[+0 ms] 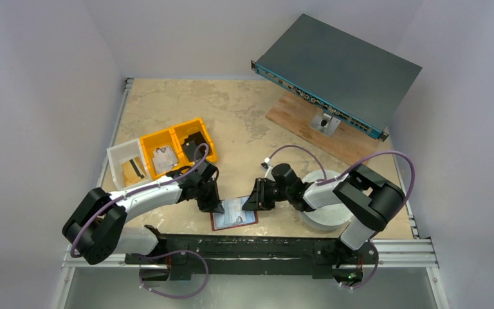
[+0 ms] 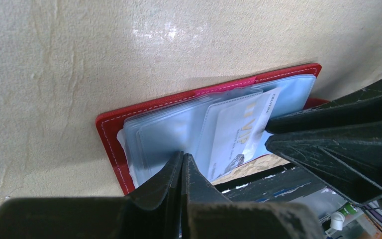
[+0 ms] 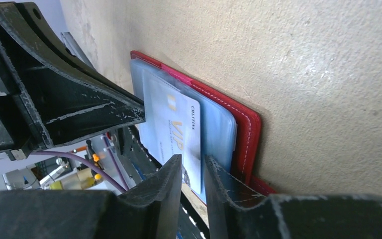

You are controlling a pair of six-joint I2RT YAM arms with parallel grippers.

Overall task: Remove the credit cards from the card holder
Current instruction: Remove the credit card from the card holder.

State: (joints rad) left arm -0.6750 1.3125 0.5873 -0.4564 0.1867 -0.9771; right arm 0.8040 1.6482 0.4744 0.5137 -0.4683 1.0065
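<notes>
The dark red card holder (image 1: 233, 214) lies open on the table near the front edge, its pale blue-grey sleeves facing up. My left gripper (image 1: 213, 206) is shut, its tips (image 2: 183, 155) pressing on the sleeves at the holder's left half (image 2: 110, 134). A pale card marked VIP (image 2: 238, 134) sticks partly out of a sleeve. My right gripper (image 1: 252, 199) is narrowly open (image 3: 193, 162), with the edge of the VIP card (image 3: 176, 129) in the gap between its jaws. A golden-yellow card with a black stripe (image 1: 133, 170) lies in the white bin.
A white bin (image 1: 119, 158) and yellow bins (image 1: 202, 129) sit at the left, holding a silvery part (image 1: 164, 156) and a black block (image 1: 195, 140). A grey rack box (image 1: 338, 71) rests on a wooden board (image 1: 296, 119) at the back right. A white round disc (image 1: 325, 215) lies under the right arm.
</notes>
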